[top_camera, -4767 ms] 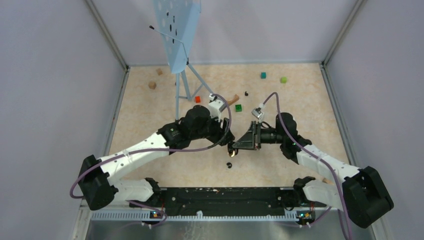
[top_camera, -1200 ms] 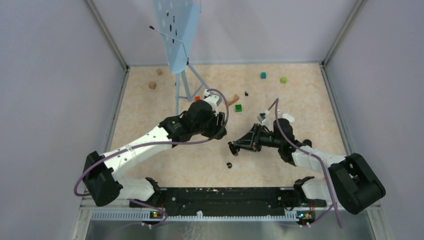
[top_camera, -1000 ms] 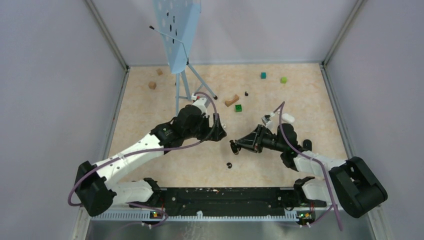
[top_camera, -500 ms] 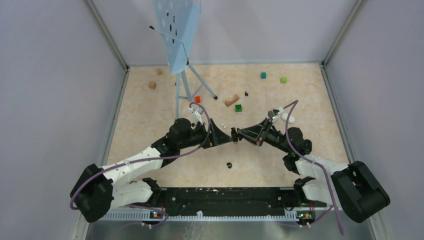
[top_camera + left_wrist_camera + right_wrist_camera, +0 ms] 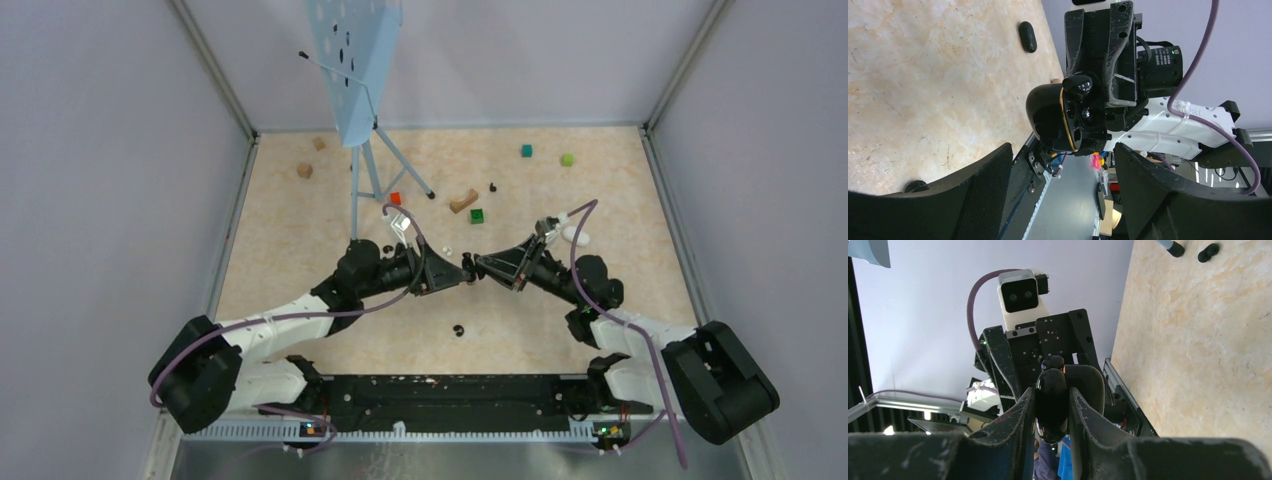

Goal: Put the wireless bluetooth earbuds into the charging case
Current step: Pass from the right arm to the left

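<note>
Aloft, right end effector point(image 5: 1050, 401) clenched on black charging case point(image 5: 1048, 115), left end effector point(image 5: 1060, 155) released, facing it.

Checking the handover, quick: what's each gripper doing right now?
Left gripper: open, holding nothing.
Right gripper: closed on the glossy black charging case with a gold rim.

Left gripper point(image 5: 463, 270): turned almost in place, now tip-to-tip with right gripper point(image 5: 481, 265). Right gripper: lifted and turned, its charging case point(image 5: 1058, 120) brought just ahead of the left gripper.
</note>
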`<action>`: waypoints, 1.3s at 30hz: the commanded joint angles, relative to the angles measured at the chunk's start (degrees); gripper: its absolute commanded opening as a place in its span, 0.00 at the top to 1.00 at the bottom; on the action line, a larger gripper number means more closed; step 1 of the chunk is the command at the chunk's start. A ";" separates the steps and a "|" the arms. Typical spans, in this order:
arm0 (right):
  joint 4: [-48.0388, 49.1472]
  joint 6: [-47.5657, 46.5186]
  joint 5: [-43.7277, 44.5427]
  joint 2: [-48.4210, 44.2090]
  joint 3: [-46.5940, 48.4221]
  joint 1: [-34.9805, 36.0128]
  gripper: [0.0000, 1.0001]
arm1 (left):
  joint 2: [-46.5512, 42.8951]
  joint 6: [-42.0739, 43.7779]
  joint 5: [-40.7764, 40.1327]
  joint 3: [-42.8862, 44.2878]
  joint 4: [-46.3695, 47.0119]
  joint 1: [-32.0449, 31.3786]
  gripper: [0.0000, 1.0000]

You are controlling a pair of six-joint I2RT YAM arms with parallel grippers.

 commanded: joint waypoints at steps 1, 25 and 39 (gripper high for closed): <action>4.34 0.75 -0.52 -1.90 2.73 -0.17 1.00 | 0.41 -1.24 0.26 -1.14 6.23 0.02 0.23; 5.21 0.85 -1.30 -1.25 2.66 0.48 1.00 | 6.29 -7.14 0.48 -3.05 18.19 0.07 0.34; 6.68 1.52 -0.97 -0.59 1.85 0.90 1.00 | 9.52 -10.67 0.48 -3.15 24.74 0.06 0.44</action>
